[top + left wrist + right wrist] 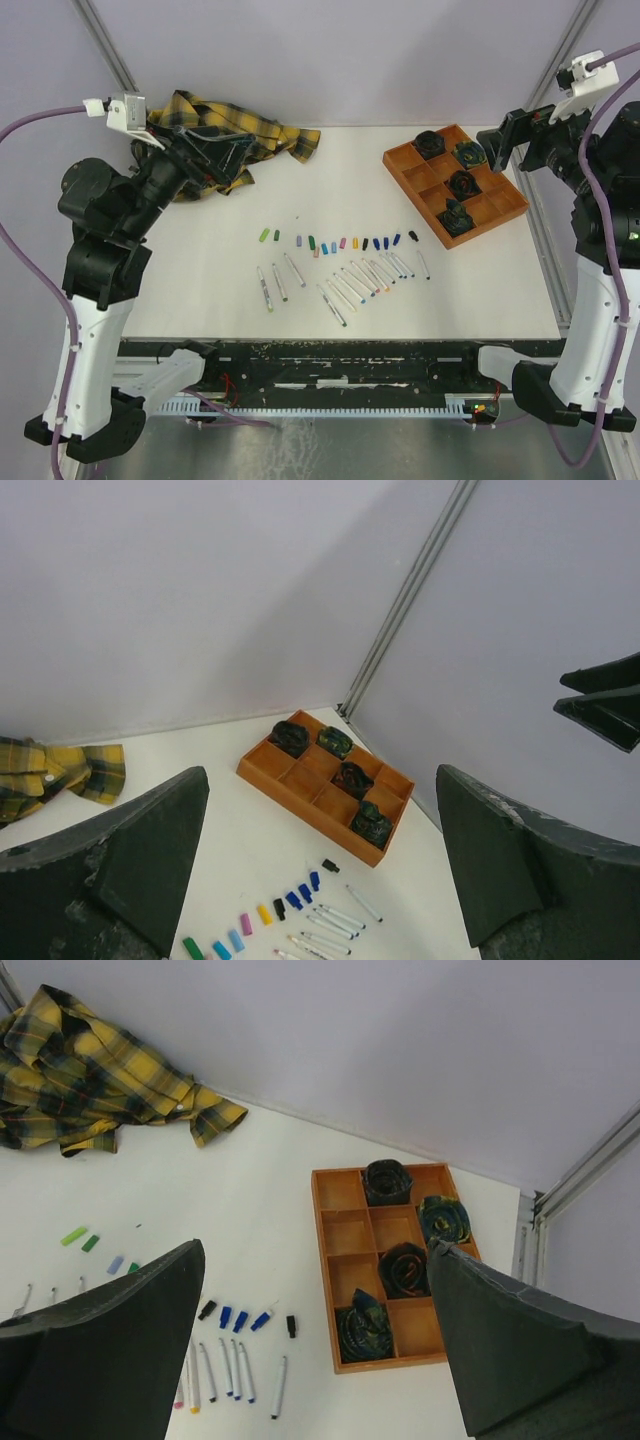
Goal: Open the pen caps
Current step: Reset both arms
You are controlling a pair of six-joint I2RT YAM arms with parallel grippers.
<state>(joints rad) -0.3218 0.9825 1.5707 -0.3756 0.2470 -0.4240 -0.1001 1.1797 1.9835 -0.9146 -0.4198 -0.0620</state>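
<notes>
The pen caps (340, 242) lie in a loose row across the middle of the white table, in green, lilac, blue, pink, yellow and black. They also show as the cap row (293, 900) and the blue caps (240, 1321). Just nearer than them lie several uncapped white pens (350, 280), seen again as pens (340, 918) and pens (225, 1370). My left gripper (215, 152) hangs high at the back left over a plaid cloth, open and empty (320, 810). The right gripper (490, 148) is raised at the back right beside the tray, open and empty (315, 1260).
An orange compartment tray (400, 165) at the back right holds several dark rolled items (461, 182). A yellow plaid cloth (270, 135) is heaped at the back left. Grey frame posts (400, 610) stand at the far corners.
</notes>
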